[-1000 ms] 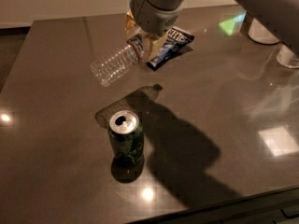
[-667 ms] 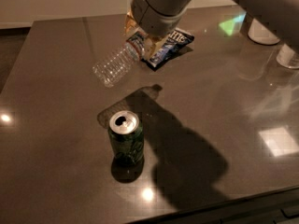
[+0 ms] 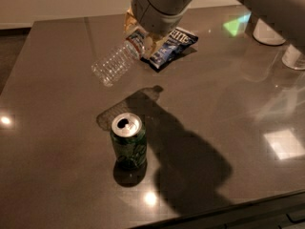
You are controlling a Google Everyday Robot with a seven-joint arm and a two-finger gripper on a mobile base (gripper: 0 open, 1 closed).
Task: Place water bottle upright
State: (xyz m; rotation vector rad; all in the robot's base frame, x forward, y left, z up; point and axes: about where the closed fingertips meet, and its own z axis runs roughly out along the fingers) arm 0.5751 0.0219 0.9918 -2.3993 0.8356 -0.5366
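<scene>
The water bottle point(image 3: 113, 63) is clear and ribbed, with a red-blue label band near its neck. It hangs tilted in the air above the dark table point(image 3: 57, 109), base pointing down-left, and its shadow lies on the table below. My gripper point(image 3: 141, 38) comes in from the top of the view and is shut on the bottle's neck end. The cap is hidden by the gripper.
A green soda can point(image 3: 128, 141) stands upright in front of the bottle's shadow. A blue chip bag point(image 3: 171, 46) lies behind the gripper. White containers point(image 3: 268, 32) stand at the far right. The table's front edge runs along the bottom right.
The gripper and the tilted bottle have barely shifted. The can and the bag have not moved.
</scene>
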